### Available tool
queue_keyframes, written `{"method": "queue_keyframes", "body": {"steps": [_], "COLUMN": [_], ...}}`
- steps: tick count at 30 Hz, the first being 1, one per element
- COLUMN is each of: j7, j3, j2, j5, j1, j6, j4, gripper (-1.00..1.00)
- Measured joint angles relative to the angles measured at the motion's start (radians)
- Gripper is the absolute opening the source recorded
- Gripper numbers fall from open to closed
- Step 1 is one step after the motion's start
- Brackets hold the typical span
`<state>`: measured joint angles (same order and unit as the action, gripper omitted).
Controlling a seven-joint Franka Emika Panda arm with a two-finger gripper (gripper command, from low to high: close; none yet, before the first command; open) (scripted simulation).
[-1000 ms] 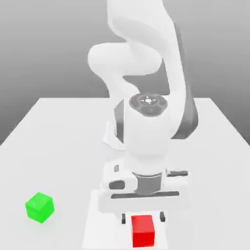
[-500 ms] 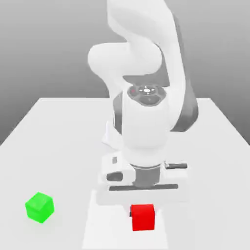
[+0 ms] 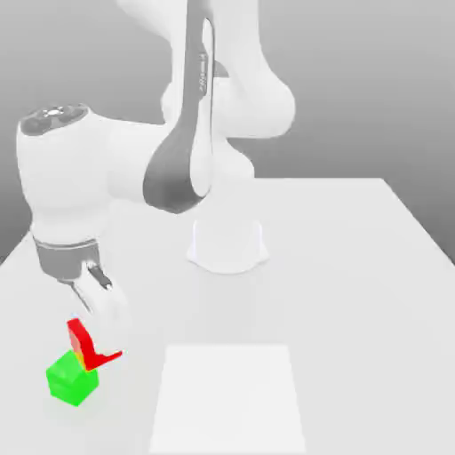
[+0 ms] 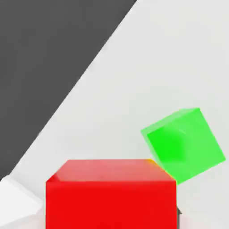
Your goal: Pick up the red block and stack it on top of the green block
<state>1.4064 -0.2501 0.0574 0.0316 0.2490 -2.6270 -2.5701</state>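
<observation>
Beneath red block [image 4: 111,203], pale tabletop [image 3: 347,293].

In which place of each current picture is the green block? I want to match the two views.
Exterior view: the green block is low on the left side, just below the red block.
Hand view: it is right of centre in the picture.
Shared landmark: the red block, overlapping the green block's edge in both pictures.

Held blk [image 4: 111,203] nr other blk [image 3: 71,382], at exterior view's left.

plain red block [image 4: 111,203], plain green block [image 4: 188,145], pale grey-white table [image 3: 329,293]
</observation>
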Motion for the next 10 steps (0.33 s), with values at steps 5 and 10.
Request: {"method": "queue_keyframes", "body": {"steps": [5,10], "j7": [0.021,-0.005], "j3": [0.013,0.038], "j2": [0.103,0.164], "j5": [0.061,0.099], "j1": [0.041,0.058], "j6": [-0.101,-0.157], "j4": [-0.002,0.001], "gripper": [-1.00,1.00]}}
